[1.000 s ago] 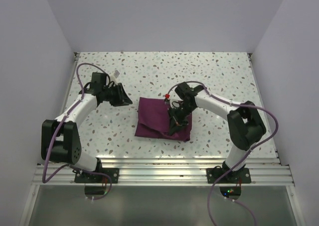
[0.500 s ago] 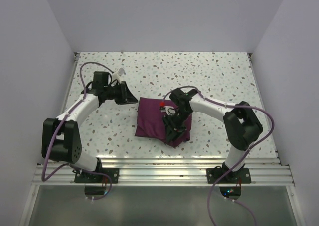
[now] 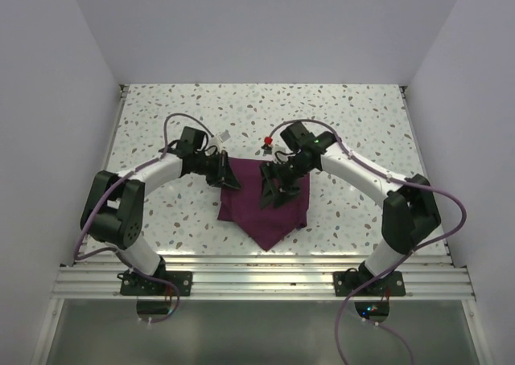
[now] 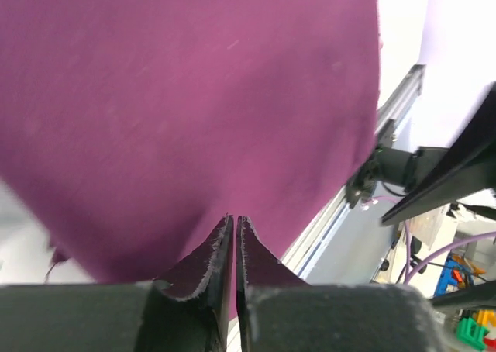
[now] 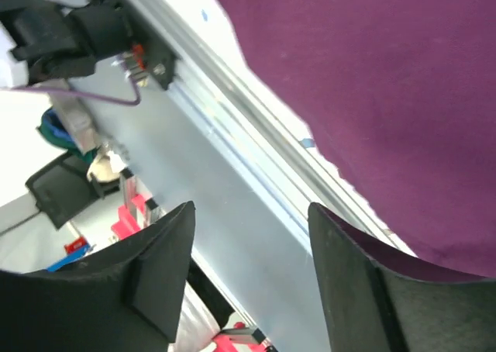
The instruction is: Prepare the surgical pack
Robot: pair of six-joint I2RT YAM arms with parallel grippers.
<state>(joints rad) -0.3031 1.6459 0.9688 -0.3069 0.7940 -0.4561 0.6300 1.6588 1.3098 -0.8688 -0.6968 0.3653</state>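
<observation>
The surgical pack shows as a dark purple cloth (image 3: 249, 208) lying flat on the speckled table, one corner pointing at the near edge. My left gripper (image 3: 231, 178) sits at the cloth's far left corner. In the left wrist view its jaws (image 4: 235, 219) stand shut with only a hairline gap, and the cloth (image 4: 194, 96) spreads out beyond the tips. I see nothing between them. My right gripper (image 3: 273, 192) hovers over the cloth's right half. Its jaws (image 5: 249, 206) are open and hold nothing, with the cloth (image 5: 387, 81) beside them.
An aluminium rail (image 3: 257, 268) runs along the table's near edge and also shows in the right wrist view (image 5: 232, 104). White walls close in the table on the left, right and back. Both arms reach in over the middle, close to each other.
My left arm swung right to the cloth's far left corner while its jaws closed. My right gripper opened, let go of the cloth and drew back. The cloth's near edge now ends in a point.
</observation>
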